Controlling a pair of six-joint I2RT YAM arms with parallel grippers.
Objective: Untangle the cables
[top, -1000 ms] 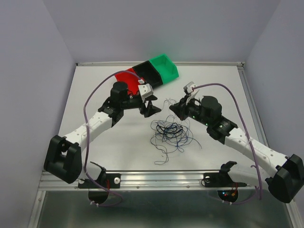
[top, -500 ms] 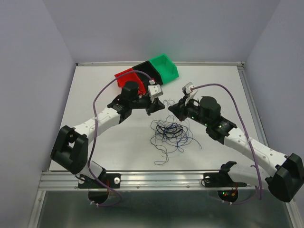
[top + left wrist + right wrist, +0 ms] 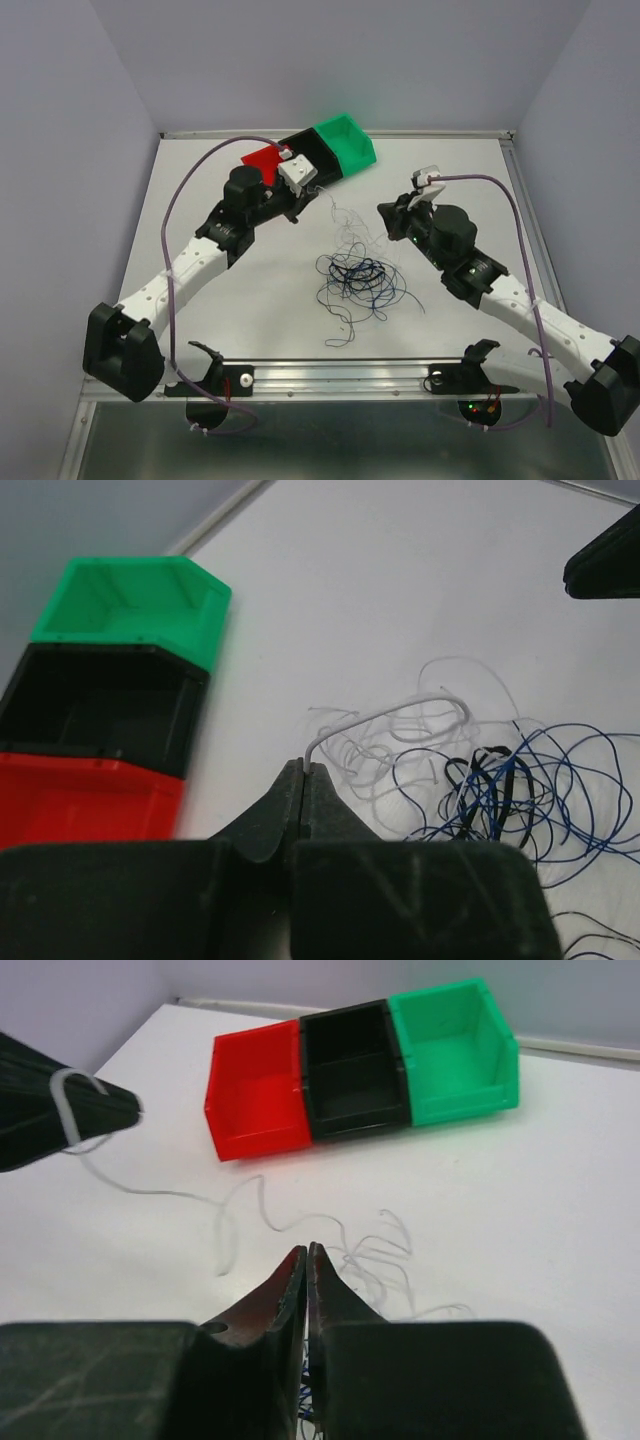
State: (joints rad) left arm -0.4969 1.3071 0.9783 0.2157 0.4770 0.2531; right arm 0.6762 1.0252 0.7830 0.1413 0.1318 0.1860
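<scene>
Two grippers face each other across the far half of the worktop point(image 3: 262, 322). The left gripper point(image 3: 303, 768) is clenched on the end of one white cable point(image 3: 400, 706). From those pinched tips the strand rises off the surface, arches to the right and drops into the loose white strands at the far side of the heap.

The remaining cables point(image 3: 358, 278) lie in a knotted pile at the middle of the worktop, between the two arms and nearer than both grippers. Dark blue and black loops make up most of it, and one loose end trails toward the near edge.

The right gripper point(image 3: 306, 1252) hangs just right of the pile's far edge with its jaws pressed together. Whether any strand is caught between them cannot be told.

At the far side, left of centre, three open bins stand touching in a slanted row: the red bin point(image 3: 262, 160) on the left, the black bin point(image 3: 310, 150) in the middle and the green bin point(image 3: 345, 140) on the right. The left gripper is close beside the red and black ones.
</scene>
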